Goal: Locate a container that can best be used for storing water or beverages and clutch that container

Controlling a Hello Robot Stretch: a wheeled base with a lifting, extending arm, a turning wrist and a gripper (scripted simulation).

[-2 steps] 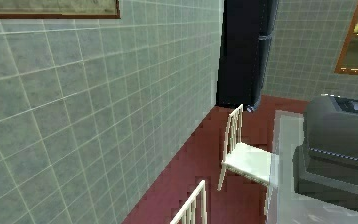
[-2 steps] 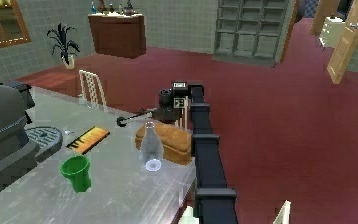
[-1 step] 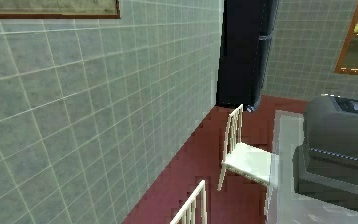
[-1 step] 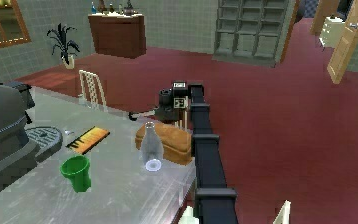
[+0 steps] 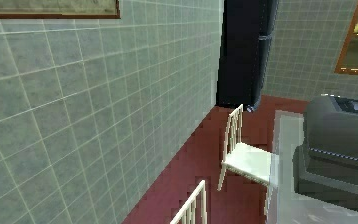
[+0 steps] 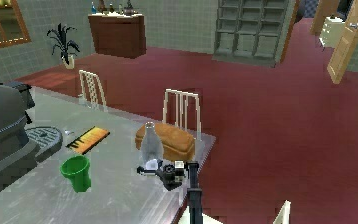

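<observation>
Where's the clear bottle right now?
Arm side view, middle: the tall clear bottle stands on the grey tabletop, just in front of the left part of the brown bread loaf, with the green cup further left.

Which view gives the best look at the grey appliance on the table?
The forward view: the grey appliance shows its top and front there, cut slightly by the right edge. The arm side view catches a darker part of it at its left edge.
</observation>
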